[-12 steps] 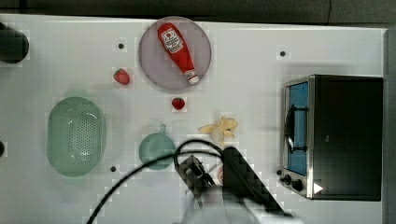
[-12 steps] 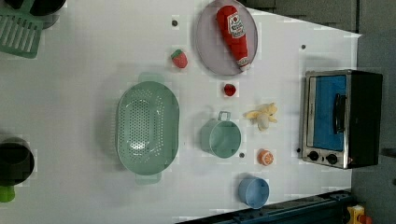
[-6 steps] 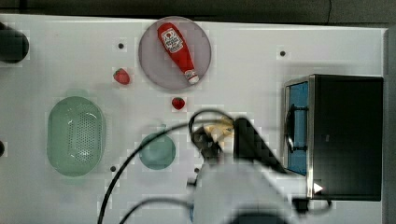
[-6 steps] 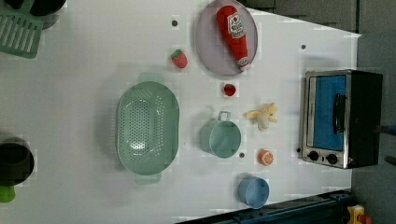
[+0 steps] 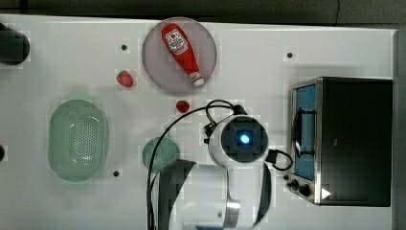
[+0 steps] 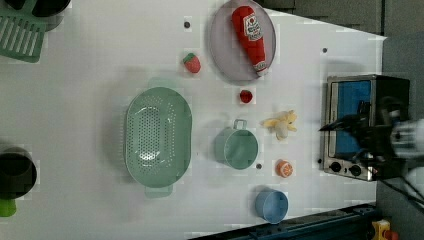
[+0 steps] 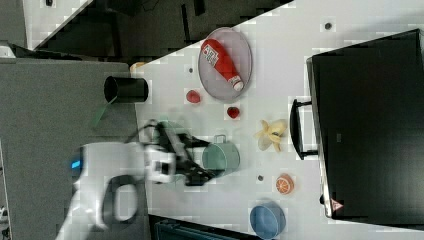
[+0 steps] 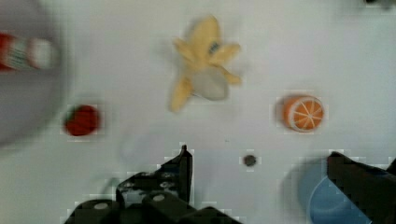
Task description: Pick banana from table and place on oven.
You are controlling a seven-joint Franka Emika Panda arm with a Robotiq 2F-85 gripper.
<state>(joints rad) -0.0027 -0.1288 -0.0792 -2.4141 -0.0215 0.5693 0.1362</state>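
The banana (image 8: 203, 63) is a peeled yellow toy lying on the white table (image 8: 303, 56), with its skin flaps spread out. It also lies left of the oven in the left view (image 6: 281, 124) and in the right view (image 7: 270, 134). My gripper (image 8: 268, 172) hangs open above the table, short of the banana, with nothing between its black fingers (image 8: 184, 163). In the top view the arm's white wrist (image 5: 244, 139) covers the banana's spot. The oven (image 5: 354, 139) stands at the top view's right, its door shut and its black top bare.
A ketchup bottle (image 5: 181, 48) lies on a grey plate (image 5: 158, 72). Two small strawberries (image 5: 125, 78), a green colander (image 5: 78, 139) and a green cup (image 6: 236, 147) sit further along the table. An orange slice (image 8: 303, 113) and a blue bowl (image 6: 271, 205) lie close to the banana.
The arm has swung up in the top view and now covers the banana. It has entered the left view in front of the oven. The gripper stays open.
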